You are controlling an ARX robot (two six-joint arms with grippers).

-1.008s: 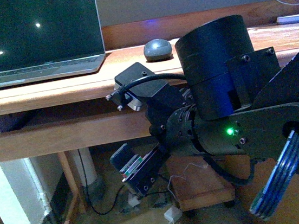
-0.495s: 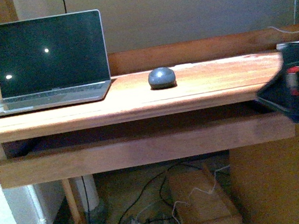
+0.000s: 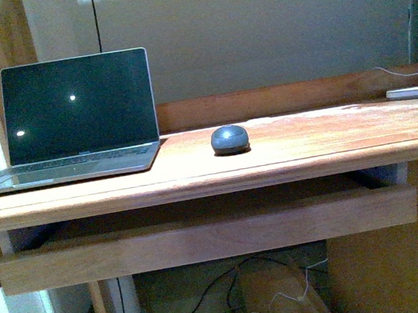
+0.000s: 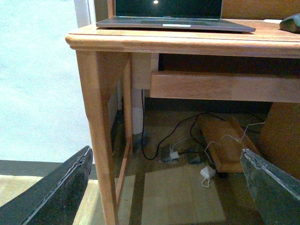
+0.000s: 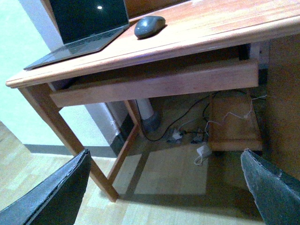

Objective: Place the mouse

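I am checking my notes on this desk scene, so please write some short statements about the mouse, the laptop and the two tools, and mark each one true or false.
1. The mouse lies on the desk, to the right of the laptop in the front view. True.
2. The laptop lid is closed. False: it stands open, with a dark screen.
3. The right tool holds the mouse. False: its jaws are apart and empty, below desk height, and the mouse rests alone on the desk.
4. The left tool is open. True.
5. The mouse sits on the laptop's keyboard. False: it is on bare wood, apart from the laptop.
6. Cables lie on the floor under the desk. True.
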